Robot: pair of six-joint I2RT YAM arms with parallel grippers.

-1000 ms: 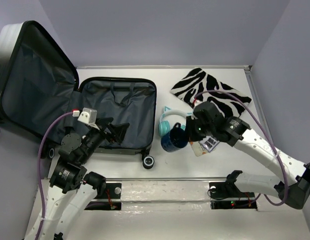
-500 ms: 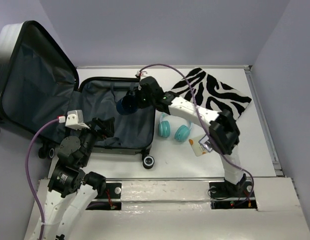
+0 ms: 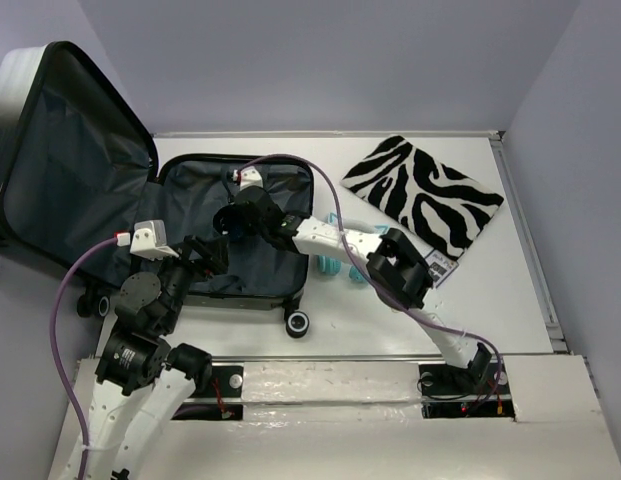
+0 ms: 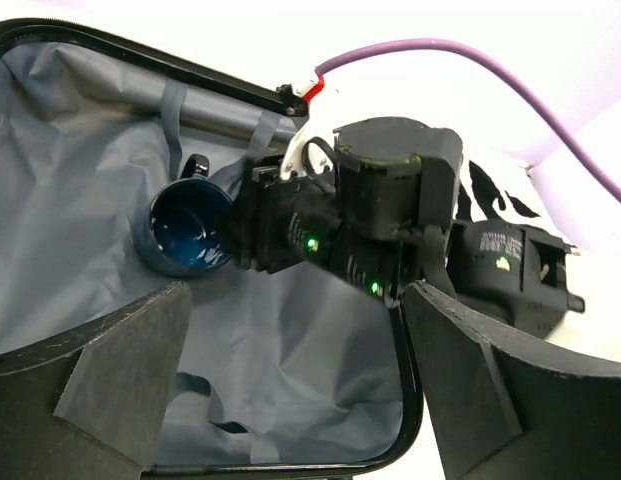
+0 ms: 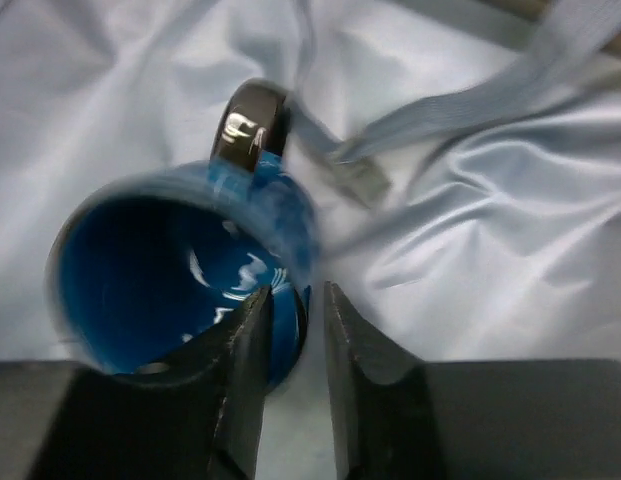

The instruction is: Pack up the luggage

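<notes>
The luggage (image 3: 185, 190) lies open on the left of the table, lid (image 3: 70, 160) up, grey lining showing. My right gripper (image 3: 233, 222) reaches into its base and is opening around the wall of a blue mug (image 5: 180, 270) with a black handle, one finger inside and one outside. The mug sits low over the lining (image 5: 470, 200) and is blurred. In the left wrist view the mug (image 4: 185, 225) faces the camera, with the right gripper (image 4: 245, 232) to the right of it. My left gripper (image 3: 212, 255) is open and empty over the near part of the base (image 4: 290, 370).
Teal headphones (image 3: 340, 264) lie right of the luggage, partly under the right arm. A zebra-striped pouch (image 3: 422, 192) lies at the back right. A small printed packet (image 3: 440, 267) lies near it. A black wheel (image 3: 298, 322) sticks out at the luggage's near corner.
My right arm carried the blue mug from the table beside the headphones into the luggage, then further left and lower. The left gripper drew back slightly and stays open.
</notes>
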